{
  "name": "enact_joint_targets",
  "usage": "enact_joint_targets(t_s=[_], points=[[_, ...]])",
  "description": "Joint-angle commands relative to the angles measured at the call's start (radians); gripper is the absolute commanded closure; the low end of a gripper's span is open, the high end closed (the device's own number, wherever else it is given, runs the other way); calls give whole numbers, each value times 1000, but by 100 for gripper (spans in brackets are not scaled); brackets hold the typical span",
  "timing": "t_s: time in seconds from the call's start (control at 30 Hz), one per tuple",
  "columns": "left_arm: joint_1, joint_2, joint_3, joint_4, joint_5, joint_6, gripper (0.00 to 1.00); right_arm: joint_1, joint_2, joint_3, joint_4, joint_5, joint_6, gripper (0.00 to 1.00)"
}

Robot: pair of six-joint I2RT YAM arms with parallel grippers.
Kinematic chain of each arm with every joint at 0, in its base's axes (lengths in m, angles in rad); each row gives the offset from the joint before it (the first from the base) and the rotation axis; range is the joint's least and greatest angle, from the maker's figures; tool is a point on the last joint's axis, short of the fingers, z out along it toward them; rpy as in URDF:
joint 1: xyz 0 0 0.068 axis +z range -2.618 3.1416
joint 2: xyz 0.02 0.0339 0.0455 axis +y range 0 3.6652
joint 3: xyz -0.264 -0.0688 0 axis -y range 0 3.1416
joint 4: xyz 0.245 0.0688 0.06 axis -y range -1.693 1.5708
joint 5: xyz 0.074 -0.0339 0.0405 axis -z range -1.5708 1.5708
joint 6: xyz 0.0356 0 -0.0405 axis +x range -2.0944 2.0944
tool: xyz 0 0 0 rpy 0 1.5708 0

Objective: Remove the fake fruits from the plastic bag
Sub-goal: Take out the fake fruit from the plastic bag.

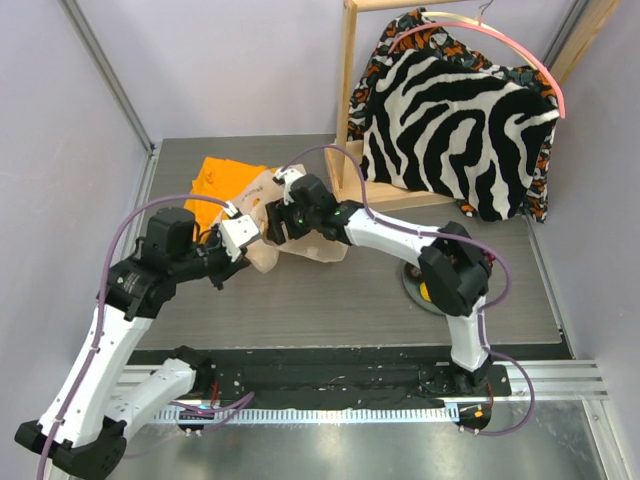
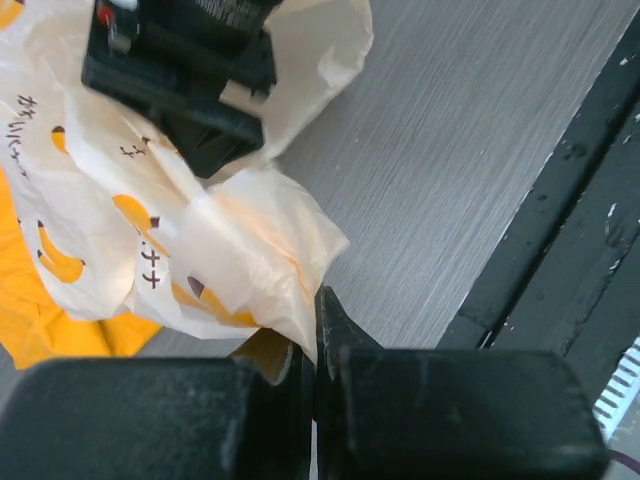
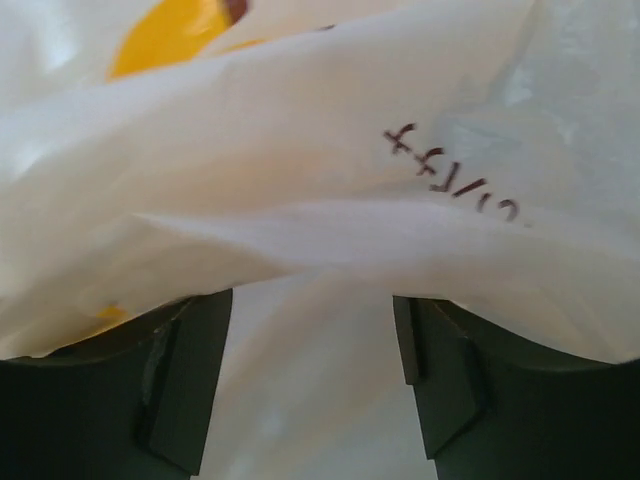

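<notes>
Bunched plastic bag [image 3: 300, 180] fills right pincer [image 3: 312, 335] gap

— What colour is the plastic bag [image 2: 230, 250]?
— Translucent beige-white, with yellow-orange blotches and small dark brown lettering.
— And at upper left in the top view?
— The cloth [image 1: 222, 180] is plain bright orange. The surface [image 1: 330, 290] is brushed grey.
— Upper right?
— A garment [image 1: 450, 120] in black-and-white zebra stripes, edged with an orange-and-black print.
— The claws?
— The left claw [image 2: 312, 330] and right claw [image 3: 310, 380] are both matte black.
</notes>
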Motion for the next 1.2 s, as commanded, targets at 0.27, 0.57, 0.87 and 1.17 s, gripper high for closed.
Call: enact_joint_targets(t_s=[0.27, 0.57, 0.87, 1.17], points=[[-2, 16, 74, -137, 183, -79, 100, 40, 226, 249, 53, 239, 174, 21], [-17, 11, 34, -129, 245, -131, 100, 161, 355, 367, 44, 426, 62, 19], [-28, -3, 20, -113, 234, -153, 100, 207, 448, 380, 79, 500, -93, 26], [-28, -58, -67, -68, 150, -102, 100, 158, 380, 337, 116, 294, -315, 69]])
